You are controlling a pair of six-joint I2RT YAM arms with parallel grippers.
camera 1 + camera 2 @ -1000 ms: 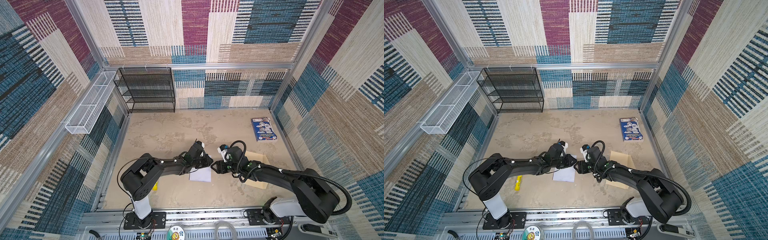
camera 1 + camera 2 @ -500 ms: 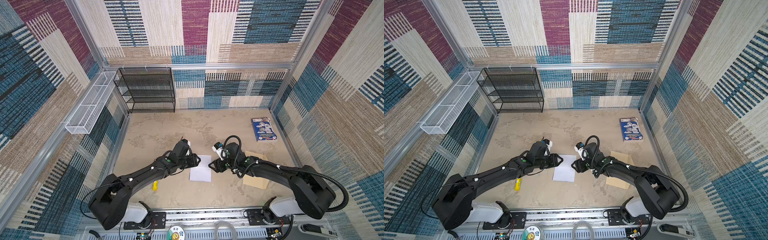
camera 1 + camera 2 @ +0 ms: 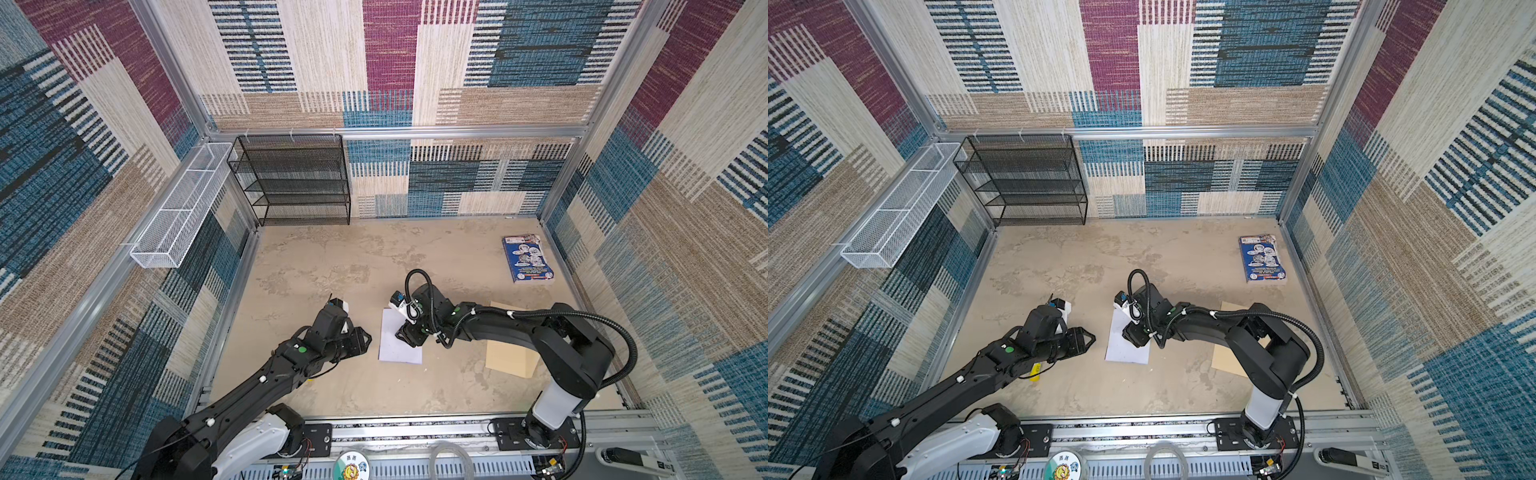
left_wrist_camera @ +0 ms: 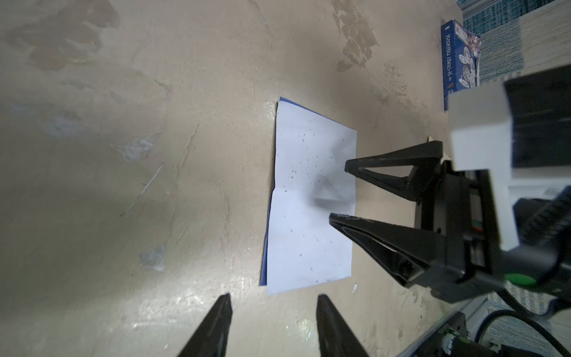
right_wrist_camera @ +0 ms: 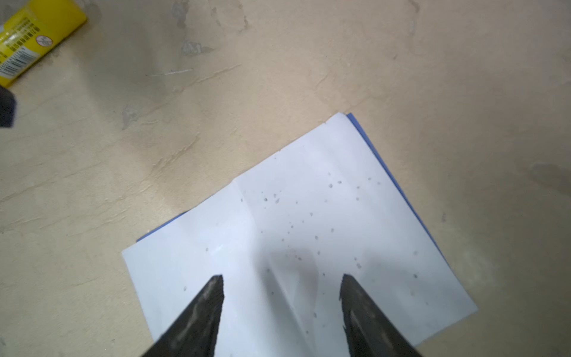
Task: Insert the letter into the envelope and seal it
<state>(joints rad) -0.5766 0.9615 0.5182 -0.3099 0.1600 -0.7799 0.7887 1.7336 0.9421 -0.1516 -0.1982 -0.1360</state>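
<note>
Left gripper [image 3: 365,337] since earlier: pulled back from the letter [image 3: 395,349], now near its edge but clear of it; fingers [image 4: 227,301] spread apart, holding nothing.
Right gripper [image 3: 401,334]: hangs low over the letter on the side toward the envelope [image 3: 509,359]; fingers [image 5: 213,287] parted, nothing between them; contact with the paper impossible to tell.
Letter: lies flat on the desk [image 3: 332,257] between the two grippers, folded, white back up.
Envelope: lies flat on the desk, well apart from the letter, partly hidden under the right arm.
Step in hand: probably the end of folding and pressing; letter not yet in the envelope, nothing sealed.
Next move: likely calls for lifting thin paper off a flat surface, so a pinch at one edge or at the raised crease, then carrying toward the envelope and holding its mouth open with the other gripper.
Wrist views only: show a crease across the letter [image 4: 309,216], small dark specks and a thin blue edge below [image 5: 309,231]; show also a yellow tube [image 5: 31,40] clearly.
Top views: show the envelope [image 3: 1227,359] and a blue booklet [image 3: 1262,257] near the far wall.
</note>
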